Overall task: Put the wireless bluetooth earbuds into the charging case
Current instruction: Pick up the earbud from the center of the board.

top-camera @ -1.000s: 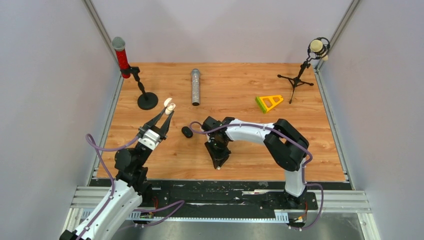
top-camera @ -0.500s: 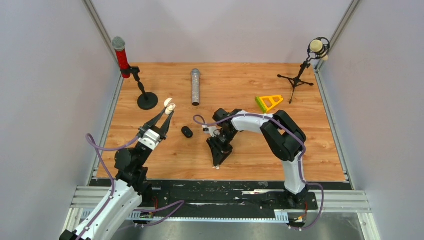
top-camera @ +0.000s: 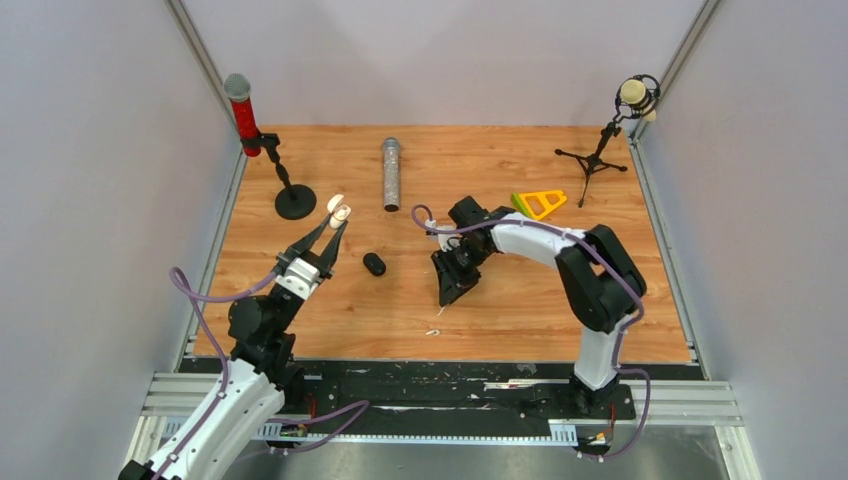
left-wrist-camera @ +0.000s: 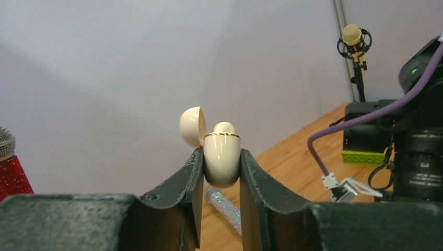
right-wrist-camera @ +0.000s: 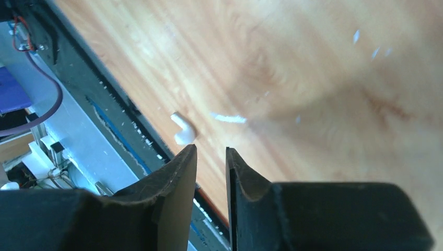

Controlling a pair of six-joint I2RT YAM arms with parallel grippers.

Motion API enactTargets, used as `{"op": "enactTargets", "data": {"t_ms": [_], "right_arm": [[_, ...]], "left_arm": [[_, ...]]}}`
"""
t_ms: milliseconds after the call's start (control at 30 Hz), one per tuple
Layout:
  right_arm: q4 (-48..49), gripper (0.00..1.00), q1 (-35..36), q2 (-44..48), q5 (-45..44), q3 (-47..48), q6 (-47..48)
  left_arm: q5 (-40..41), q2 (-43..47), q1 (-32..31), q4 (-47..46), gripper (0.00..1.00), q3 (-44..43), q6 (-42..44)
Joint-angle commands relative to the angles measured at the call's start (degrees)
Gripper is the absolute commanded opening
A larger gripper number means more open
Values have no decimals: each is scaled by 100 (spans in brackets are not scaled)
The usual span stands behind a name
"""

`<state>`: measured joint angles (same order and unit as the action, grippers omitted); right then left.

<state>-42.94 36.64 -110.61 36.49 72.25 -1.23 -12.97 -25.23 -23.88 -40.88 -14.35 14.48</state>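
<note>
We see the cream charging case [left-wrist-camera: 221, 159] only in part: the left fingers [left-wrist-camera: 177, 193] cover its sides. Left of the case, the red microphone [left-wrist-camera: 9, 167] is cut by the edge. The cream bump [left-wrist-camera: 224, 127] above its rim is an earbud.

Cream charging case [left-wrist-camera: 221, 162] with gold band; white earbud [right-wrist-camera: 183, 129] on wood-grain table [right-wrist-camera: 324, 68].
</note>
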Motion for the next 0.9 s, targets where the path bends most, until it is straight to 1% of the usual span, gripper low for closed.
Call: {"op": "enactTargets", "data": {"t_ms": [0, 67, 100, 167, 233, 367, 467, 500, 600, 700, 800, 867], "right_arm": [[693, 24, 156, 1096, -176, -839, -687], [811, 19, 385, 1241, -330, -1296, -992], [907, 18, 592, 1277, -349, -1418, -1156], [1068, 18, 1019, 1280, -403, -1480, -1382], [1145, 18, 1274, 1199, -547, -1436, -1571], [1312, 18, 1328, 1101, -965, -1546, -1981], [1328, 19, 1358, 1252, -1594, -1720, -2335], [1326, 21, 1373, 1340, -1852, -1827, -2488], [1458, 35, 1501, 1632, -2497, -2098, -3020], [1757, 45, 1892, 1756, -2918, -2167, -3244], [1824, 47, 2284, 1636, -3440, -2100, -3270], [1896, 47, 2377, 1575, -3606, -2139, -3305]], "left_arm": [[22, 9, -3, -139, 0, -196, 88], [23, 24, -7, -138, 0, -187, 75], [18, 37, -5, -139, 0, -189, 61], [-15, 63, -3, -136, 0, -183, 24], [-59, 103, -3, -108, 0, -175, -83], [-125, 258, -3, 43, 0, -174, -501], [-236, 370, -3, 163, 0, -182, -739], [-269, 423, -7, 209, 0, -182, -764], [-310, 450, -3, 259, 0, -183, -797], [-333, 419, -2, 273, 0, -195, -787], [-345, 397, -3, 267, 0, -200, -770], [-353, 396, -3, 284, 0, -206, -733]]}}
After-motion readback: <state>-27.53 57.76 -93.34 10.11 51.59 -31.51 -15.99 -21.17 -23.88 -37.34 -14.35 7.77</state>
